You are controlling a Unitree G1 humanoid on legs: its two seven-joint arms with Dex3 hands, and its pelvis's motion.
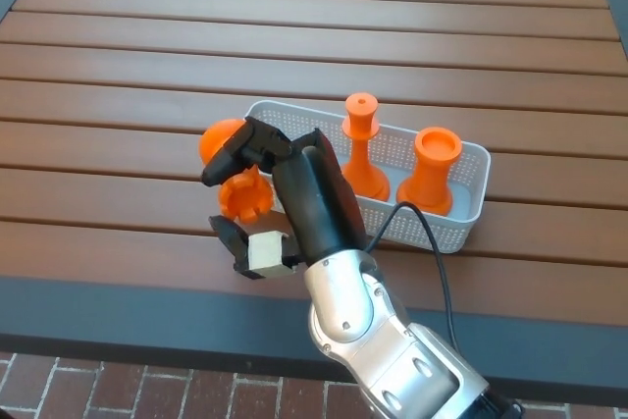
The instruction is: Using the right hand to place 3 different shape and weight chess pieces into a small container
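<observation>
So the third orange chess piece [234,169] is up in our right hand [285,208], just outside the left end of the white mesh container [461,228] and not in it yet. We can see its rounded end poking out at the upper left and a ridged part lower down, the rest is hidden by the hand. Our fingers [240,154] are wrapped over the top of it with the thumb underneath, so it's a closed grip on the piece. Inside the container, the tall slim piece [360,149] and the wider cup-topped piece [434,172] both stand upright, side by side. All of this sits on the brown slatted bench [118,76]. Our left hand isn't visible.
</observation>
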